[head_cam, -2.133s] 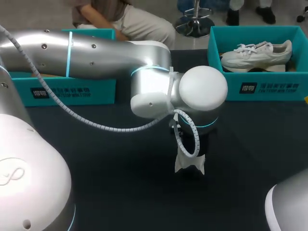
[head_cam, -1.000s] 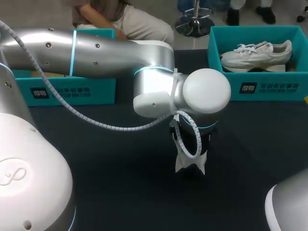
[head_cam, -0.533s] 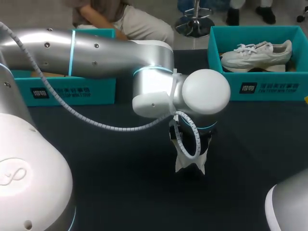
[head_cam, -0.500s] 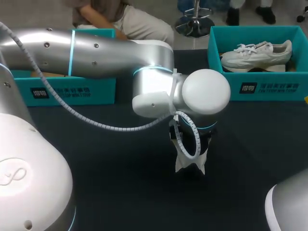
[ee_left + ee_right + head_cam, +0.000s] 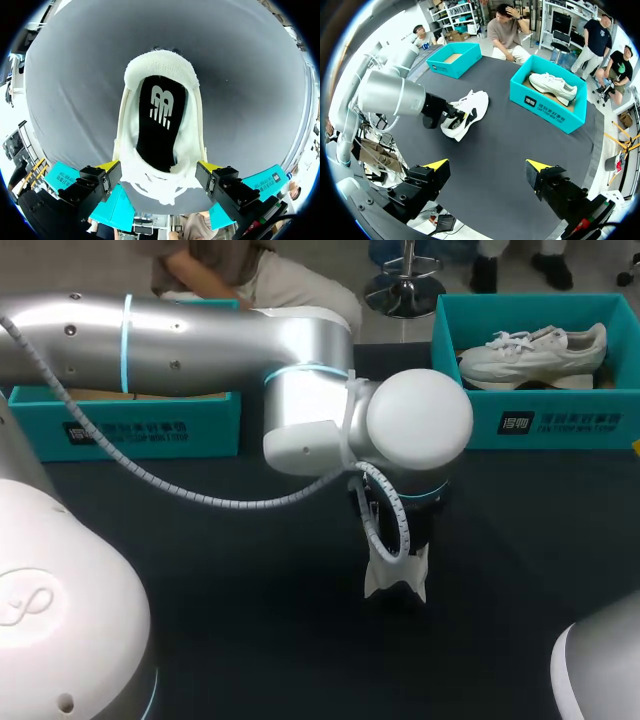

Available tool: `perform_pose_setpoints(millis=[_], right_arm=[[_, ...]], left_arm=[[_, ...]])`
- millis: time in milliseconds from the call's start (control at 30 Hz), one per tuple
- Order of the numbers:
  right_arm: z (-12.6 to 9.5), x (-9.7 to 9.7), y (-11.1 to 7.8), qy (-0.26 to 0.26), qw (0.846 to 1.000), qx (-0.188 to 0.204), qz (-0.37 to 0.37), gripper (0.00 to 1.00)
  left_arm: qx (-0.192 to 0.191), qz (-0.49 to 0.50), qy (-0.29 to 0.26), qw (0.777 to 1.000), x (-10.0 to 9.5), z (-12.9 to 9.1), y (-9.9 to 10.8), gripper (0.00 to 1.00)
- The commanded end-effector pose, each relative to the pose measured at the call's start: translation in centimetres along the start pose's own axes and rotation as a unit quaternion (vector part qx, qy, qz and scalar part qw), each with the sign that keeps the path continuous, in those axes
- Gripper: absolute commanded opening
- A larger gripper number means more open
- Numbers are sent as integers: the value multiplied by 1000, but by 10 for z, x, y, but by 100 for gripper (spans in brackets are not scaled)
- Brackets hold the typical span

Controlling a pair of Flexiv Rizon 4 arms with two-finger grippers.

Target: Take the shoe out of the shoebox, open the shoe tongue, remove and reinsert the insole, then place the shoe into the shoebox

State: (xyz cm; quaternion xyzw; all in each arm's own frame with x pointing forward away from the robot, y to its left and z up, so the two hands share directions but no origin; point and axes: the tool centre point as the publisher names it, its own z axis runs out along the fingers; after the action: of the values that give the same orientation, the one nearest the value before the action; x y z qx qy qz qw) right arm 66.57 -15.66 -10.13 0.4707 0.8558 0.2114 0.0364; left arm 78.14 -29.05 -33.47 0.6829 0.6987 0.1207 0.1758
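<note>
As the left arm [image 5: 200, 340] points straight down, its end effector [image 5: 159, 167] clasps the shoe [image 5: 161, 120] by its sides.

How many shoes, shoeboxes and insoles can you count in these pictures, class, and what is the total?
Shoes: 2, the unboxed shoe and the boxed shoe
Shoeboxes: 2, the left shoebox and the right shoebox
Insoles: 1, the black insole
Total: 5

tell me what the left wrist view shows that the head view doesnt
Only the left wrist view: the black insole lying inside the shoe, seen from just above it. Only the head view: a second white shoe in the teal shoebox. Both: the shoe under the left pincer, and the dark table.
</note>
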Motion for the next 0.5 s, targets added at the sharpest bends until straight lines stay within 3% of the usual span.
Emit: perform_pose_setpoints(millis=[33,267,500], right_arm=[[-1,-1,3,1,1000,4,0,100],[-1,-1,3,1,1000,4,0,100],[-1,-1,3,1,1000,4,0,100]], left_arm=[[-4,-4,-9,1000,7,-14,8,100],[-12,-41,-23,999,11,-33,46,100],[5,-61,-41,997,13,-51,78,97]])
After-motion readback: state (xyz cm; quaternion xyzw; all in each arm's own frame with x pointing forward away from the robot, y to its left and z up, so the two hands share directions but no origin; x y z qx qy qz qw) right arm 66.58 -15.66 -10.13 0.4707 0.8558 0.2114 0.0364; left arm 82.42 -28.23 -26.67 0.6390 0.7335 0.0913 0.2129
